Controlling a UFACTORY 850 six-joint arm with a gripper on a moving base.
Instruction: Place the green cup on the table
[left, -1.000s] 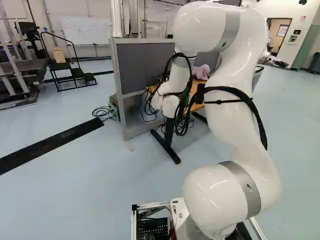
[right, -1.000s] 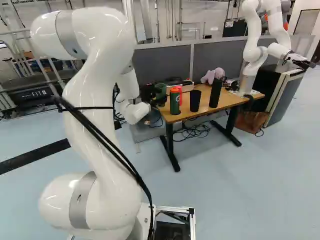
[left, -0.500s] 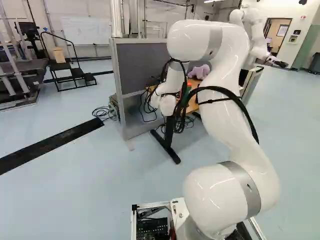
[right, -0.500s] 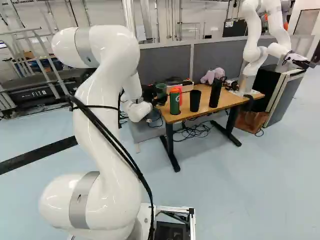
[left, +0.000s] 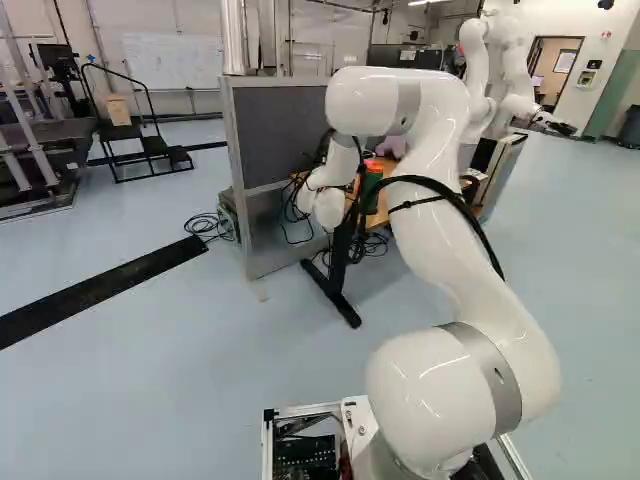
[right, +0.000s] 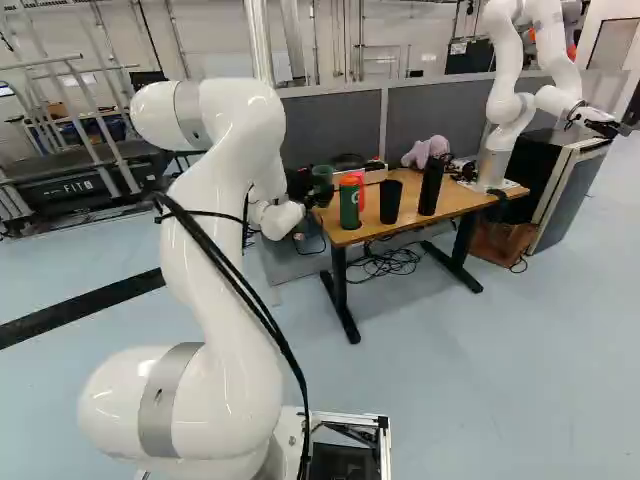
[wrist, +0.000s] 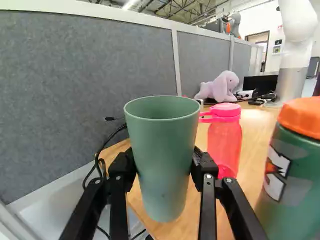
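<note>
In the right base view my black gripper (right: 304, 186) is at the far left corner of the wooden table (right: 446, 206), holding the green cup (right: 322, 180). The wrist view shows the gripper (wrist: 164, 162) shut on the cup (wrist: 162, 135), one finger against each side. The cup is upright and empty-looking, its rim above the fingers. Its lower end appears over the table's corner; whether it touches the top I cannot tell.
Close beside the cup stand a pink bottle (wrist: 225, 140) and a green bottle with an orange lid (wrist: 295, 170). Farther along are a black cup (right: 391, 201), a black bottle (right: 431, 187), a plush toy (wrist: 220, 87) and another robot (right: 505, 110). A grey partition (wrist: 90, 90) runs behind.
My arm's upper bend has come down and forward, leftward in the left base view and rightward in the right one. The cup has stayed in the gripper. The base has not moved.
</note>
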